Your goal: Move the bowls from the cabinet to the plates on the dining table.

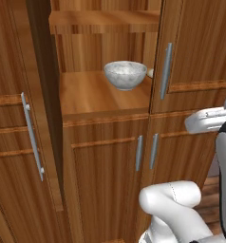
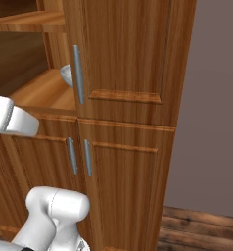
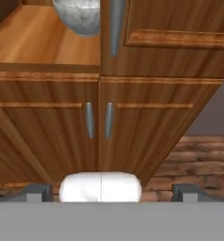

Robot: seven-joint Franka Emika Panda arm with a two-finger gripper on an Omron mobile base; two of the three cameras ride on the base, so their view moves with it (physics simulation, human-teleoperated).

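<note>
Standing open at the far left of the left base frame, the cabinet (image 1: 105,156) door (image 1: 20,142) exposed a wooden shelf (image 1: 93,95). On that shelf, upper centre, sat the grey-white marbled bowl (image 1: 125,74), upright and partly tucked behind the closed upper right door (image 1: 195,52). In the hand frame the same bowl showed at the top edge, left of a grey bar handle (image 3: 116,23). Low in that frame the hand (image 3: 112,192) had its fingers (image 3: 36,192) spread wide apart, gripping nothing, well short of the bowl.
</note>
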